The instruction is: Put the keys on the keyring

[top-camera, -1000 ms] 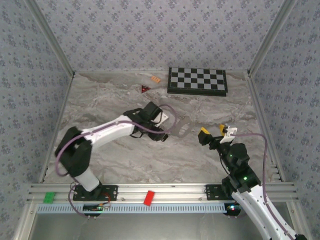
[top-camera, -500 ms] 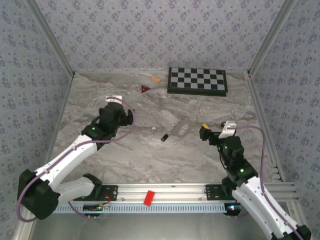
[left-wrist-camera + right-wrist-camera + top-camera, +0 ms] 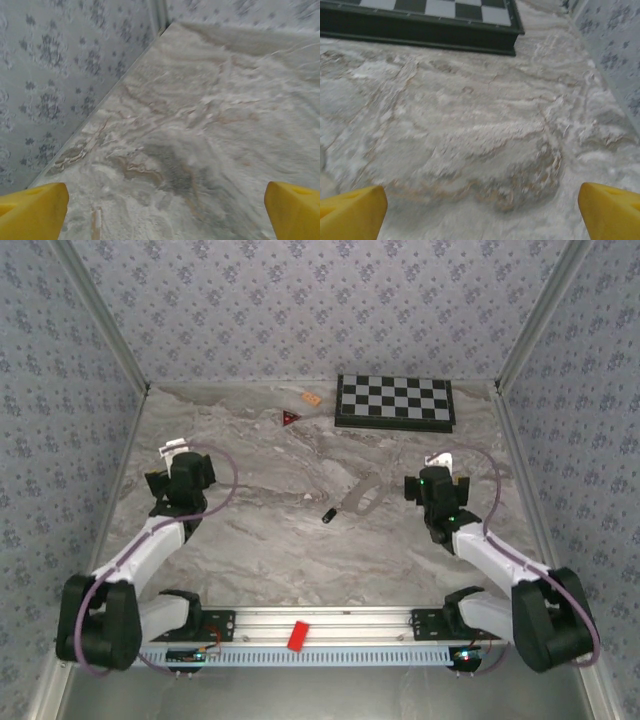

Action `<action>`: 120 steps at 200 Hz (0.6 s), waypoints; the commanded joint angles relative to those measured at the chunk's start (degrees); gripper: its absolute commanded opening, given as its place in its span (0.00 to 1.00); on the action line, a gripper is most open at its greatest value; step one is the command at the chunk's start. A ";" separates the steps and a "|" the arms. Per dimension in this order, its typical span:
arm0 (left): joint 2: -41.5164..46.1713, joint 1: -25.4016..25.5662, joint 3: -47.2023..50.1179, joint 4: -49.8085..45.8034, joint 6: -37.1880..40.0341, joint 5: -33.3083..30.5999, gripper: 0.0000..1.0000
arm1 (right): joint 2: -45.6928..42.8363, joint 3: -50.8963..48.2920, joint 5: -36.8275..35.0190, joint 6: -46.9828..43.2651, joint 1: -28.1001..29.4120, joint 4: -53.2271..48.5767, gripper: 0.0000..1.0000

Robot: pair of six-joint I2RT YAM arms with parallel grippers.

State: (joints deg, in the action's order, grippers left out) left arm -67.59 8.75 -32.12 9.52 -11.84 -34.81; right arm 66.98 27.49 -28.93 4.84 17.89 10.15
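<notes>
Left claw (image 3: 162,212) and right claw (image 3: 480,212) are gaping empty; between them I'm logging tiny black-headed key (image 3: 327,514), probably light, slippery: pinch head; pale silvery-grey keyring (image 3: 360,495) beside.

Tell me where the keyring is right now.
In the top view the keyring lies on the marble table just right of centre, on the near side of the chessboard, with the black-headed key close at its lower left.

Grey floral-patterned walls (image 3: 320,300) enclose a marbled grey tabletop (image 3: 250,550); a checkerboard (image 3: 394,400) lies upper right, aluminium rail (image 3: 350,618) along the bottom edge
</notes>
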 commanded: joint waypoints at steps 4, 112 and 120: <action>-5.62 -2.61 2.03 9.57 1.47 3.53 1.00 | 5.26 -0.79 -3.65 -8.57 -0.76 15.25 0.99; -21.77 -6.11 11.47 45.70 9.56 17.68 1.00 | 22.39 -13.24 18.58 -9.70 -14.85 55.70 0.99; -20.06 -6.13 10.01 39.73 8.67 17.86 1.00 | 21.32 -12.79 18.94 -9.54 -14.83 52.98 0.99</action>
State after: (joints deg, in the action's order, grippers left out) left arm -87.31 2.98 -22.55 43.53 -3.97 -20.08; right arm 87.22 15.29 -15.42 -5.19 3.55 54.59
